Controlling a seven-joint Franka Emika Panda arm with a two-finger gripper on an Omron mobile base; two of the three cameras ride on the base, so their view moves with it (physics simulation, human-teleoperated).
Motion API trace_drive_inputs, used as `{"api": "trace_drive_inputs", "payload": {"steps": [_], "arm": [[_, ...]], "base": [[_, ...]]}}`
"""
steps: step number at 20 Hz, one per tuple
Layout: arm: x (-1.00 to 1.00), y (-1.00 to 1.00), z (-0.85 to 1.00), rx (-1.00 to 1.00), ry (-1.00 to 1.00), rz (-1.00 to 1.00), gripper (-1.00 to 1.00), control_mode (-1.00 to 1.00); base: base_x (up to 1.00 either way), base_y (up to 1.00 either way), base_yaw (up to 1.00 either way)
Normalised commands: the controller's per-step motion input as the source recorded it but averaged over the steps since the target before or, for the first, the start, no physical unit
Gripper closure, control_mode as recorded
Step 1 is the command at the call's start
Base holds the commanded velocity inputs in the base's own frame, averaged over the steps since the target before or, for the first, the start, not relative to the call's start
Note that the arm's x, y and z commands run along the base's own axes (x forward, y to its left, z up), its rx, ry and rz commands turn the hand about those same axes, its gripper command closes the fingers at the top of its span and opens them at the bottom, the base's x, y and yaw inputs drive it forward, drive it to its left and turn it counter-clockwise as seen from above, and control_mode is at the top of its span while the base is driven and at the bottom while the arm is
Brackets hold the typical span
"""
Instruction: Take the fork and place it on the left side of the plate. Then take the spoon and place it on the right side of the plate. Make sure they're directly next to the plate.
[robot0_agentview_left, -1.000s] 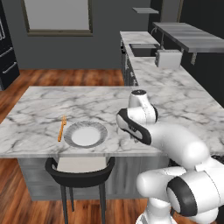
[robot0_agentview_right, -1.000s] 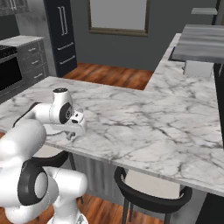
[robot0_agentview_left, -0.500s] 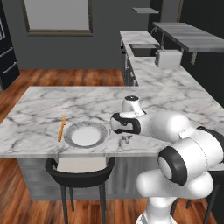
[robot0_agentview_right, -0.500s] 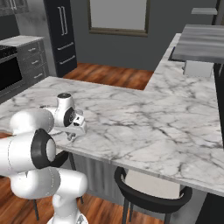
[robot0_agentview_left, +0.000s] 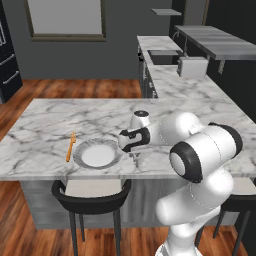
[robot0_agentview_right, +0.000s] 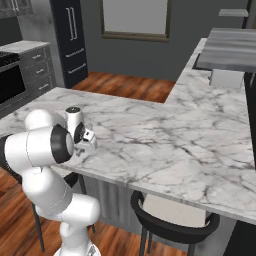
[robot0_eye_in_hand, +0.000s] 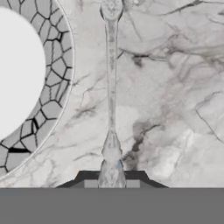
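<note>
The orange fork lies on the marble counter just left of the plate, a round plate with a grey textured rim and a white centre. My gripper hangs low over the counter just right of the plate, near the front edge, and is also seen from the other side. In the hand view the gripper is shut on one end of the silvery spoon. The spoon's length runs away from the fingers alongside the plate rim, a narrow strip of marble between them.
A black stool stands under the counter edge below the plate, and another stool further right. A toaster sits on the back counter by a dark cooktop. The counter's front edge runs just below the gripper.
The hand has moved a little left towards the plate and lower over the counter, with the arm folding forward behind it. The fork and plate have not moved.
</note>
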Motion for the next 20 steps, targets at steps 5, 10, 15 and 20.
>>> {"api": "trace_drive_inputs", "payload": {"steps": [5,10,15,20], "arm": [[0.47,0.35,-0.21,0.01,-0.02,0.0,1.0,-1.0],[0.37,0.29,-0.19,0.01,-0.03,0.0,1.0,-1.0],[0.24,0.05,-0.22,0.02,-0.01,0.0,1.0,-1.0],[0.04,0.0,-0.16,0.03,-0.01,0.0,1.0,-1.0]], "base": [[0.0,0.0,0.0],[0.0,0.0,0.0],[0.0,0.0,0.0],[0.0,0.0,0.0]]}}
